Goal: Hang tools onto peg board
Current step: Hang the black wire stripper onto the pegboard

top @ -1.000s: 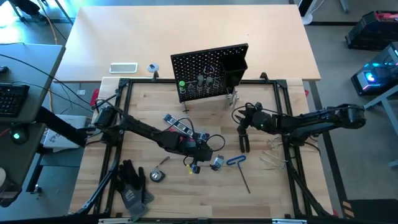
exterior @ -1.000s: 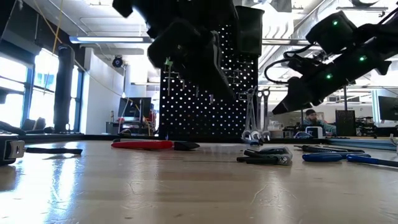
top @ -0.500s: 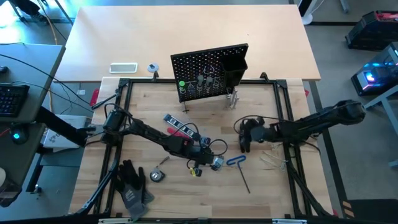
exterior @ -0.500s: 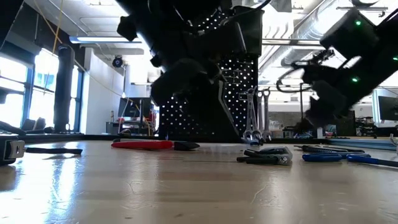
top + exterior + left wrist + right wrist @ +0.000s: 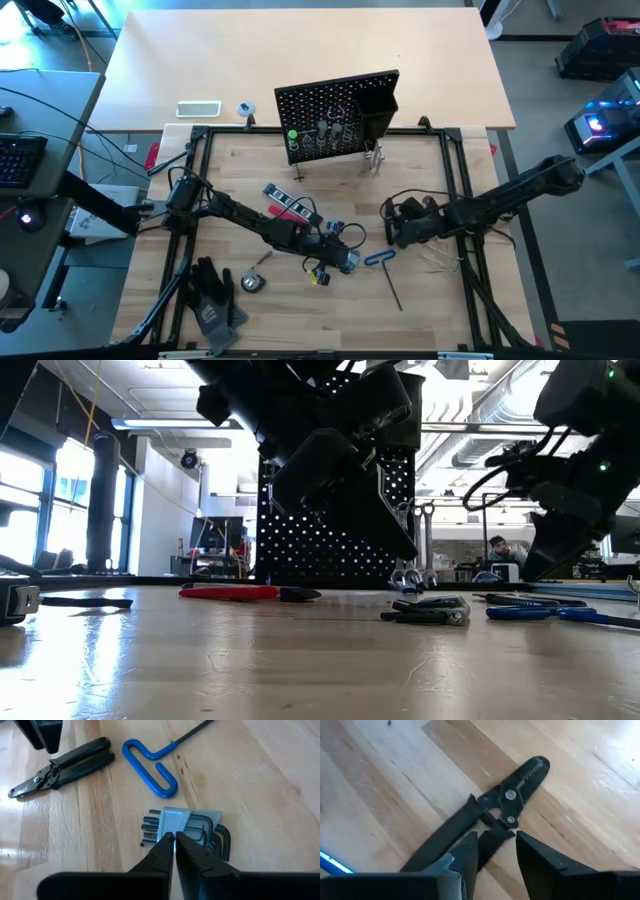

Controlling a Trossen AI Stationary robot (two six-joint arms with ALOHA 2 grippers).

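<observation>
tools [image 5: 150, 762] and peg board [image 5: 338, 115] show no readable writing.

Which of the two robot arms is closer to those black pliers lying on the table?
Right. The right gripper hangs just over the black pliers, jaws open astride them. The left gripper, shut, sits at the hex key set.

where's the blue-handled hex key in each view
High view: blue-handled hex key lies right of centre, between the left gripper and right gripper.
Low view: its blue handle lies flat at the right.
Left wrist view: blue loop near the top centre.
Right wrist view: only a blue sliver at the left edge, probably its handle.
Shared landmark: the black pliers, which lie beside it.
</observation>
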